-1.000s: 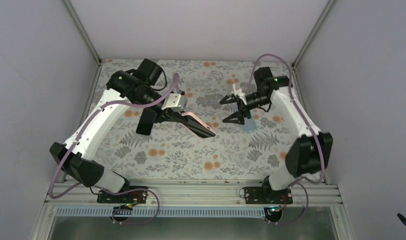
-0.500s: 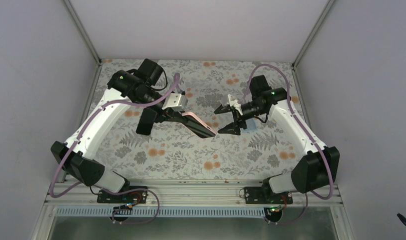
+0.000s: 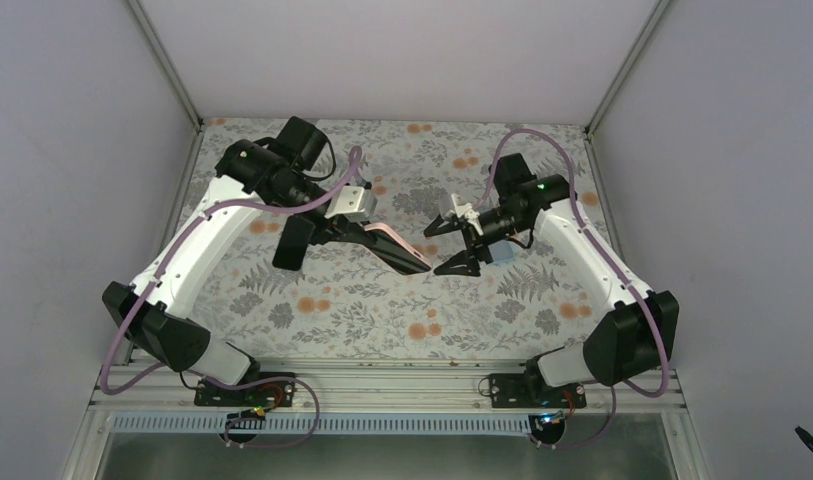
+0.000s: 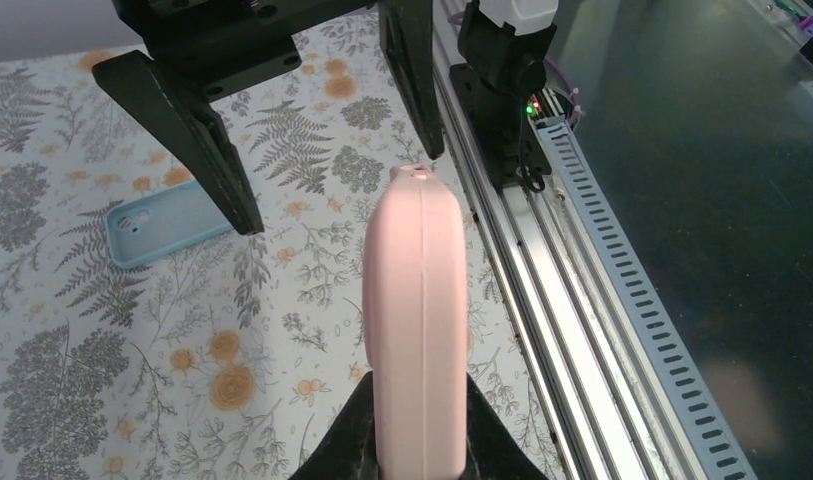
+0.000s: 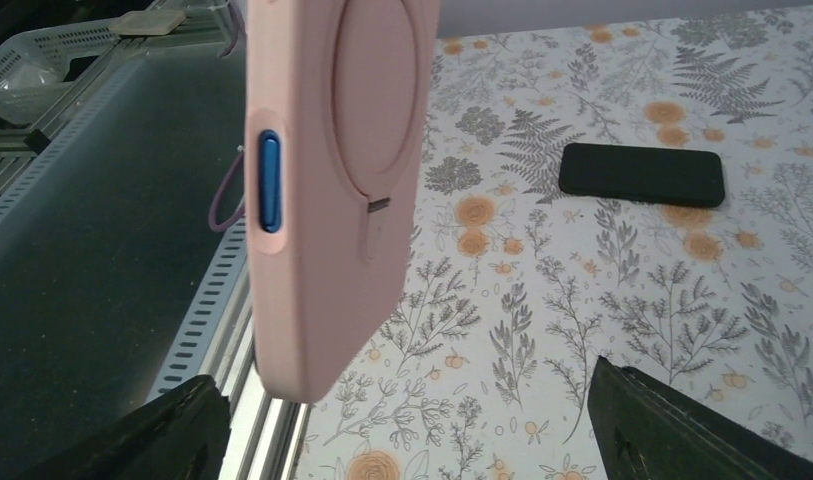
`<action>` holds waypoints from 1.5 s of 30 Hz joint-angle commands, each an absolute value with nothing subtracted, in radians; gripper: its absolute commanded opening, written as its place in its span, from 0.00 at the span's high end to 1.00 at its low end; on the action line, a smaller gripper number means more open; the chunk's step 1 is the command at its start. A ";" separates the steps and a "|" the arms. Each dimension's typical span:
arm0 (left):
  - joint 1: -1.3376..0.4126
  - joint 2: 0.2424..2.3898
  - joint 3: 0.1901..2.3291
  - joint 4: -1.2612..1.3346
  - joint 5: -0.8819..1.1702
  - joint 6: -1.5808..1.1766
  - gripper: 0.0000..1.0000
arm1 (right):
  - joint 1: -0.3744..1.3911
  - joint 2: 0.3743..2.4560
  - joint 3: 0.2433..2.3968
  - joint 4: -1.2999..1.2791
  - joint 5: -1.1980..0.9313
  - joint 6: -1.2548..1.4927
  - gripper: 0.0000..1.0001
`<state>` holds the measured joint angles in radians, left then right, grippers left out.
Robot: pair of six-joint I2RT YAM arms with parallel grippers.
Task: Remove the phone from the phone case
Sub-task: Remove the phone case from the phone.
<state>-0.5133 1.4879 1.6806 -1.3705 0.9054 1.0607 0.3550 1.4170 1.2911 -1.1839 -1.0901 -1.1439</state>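
Flowered table [image 3: 382,310] in a plain booth.
Pale grey walls [image 3: 402,50] stood beyond and to either side of the left claw [image 3: 362,236] and right claw [image 3: 434,250]; aluminium posts [image 3: 167,65] marked the far corners, and a metal rail [image 3: 382,385] ran nearer than both.

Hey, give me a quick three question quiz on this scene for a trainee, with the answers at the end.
1. True or false: the right gripper is shut on the pink phone case.
2. Which gripper holds the pink phone case? A. left gripper B. right gripper C. neither
3. Fill in: the loose case lying flat is coloured ____.
Key: 1 false, it is open and apart from the case. 2 A. 3 blue.
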 commanded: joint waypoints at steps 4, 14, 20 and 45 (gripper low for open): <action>-0.514 1.491 1.727 -1.358 0.957 1.053 0.98 | 0.377 1.399 1.296 -1.139 -1.114 -1.107 0.09; -0.515 1.478 1.728 -1.358 0.963 1.052 0.98 | 0.377 1.445 1.345 -1.096 -1.077 -1.071 0.13; -0.514 1.470 1.730 -1.358 0.981 1.051 0.98 | 0.377 1.428 1.321 -0.937 -0.994 -0.954 0.15; -0.508 1.473 1.787 -1.359 1.091 1.053 0.98 | 0.600 1.434 1.295 -0.355 -0.777 -0.541 0.10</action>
<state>-0.4614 1.4853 1.7306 -1.3453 0.7654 1.0317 0.5072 1.4204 1.2854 -0.6342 -0.6922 -0.6834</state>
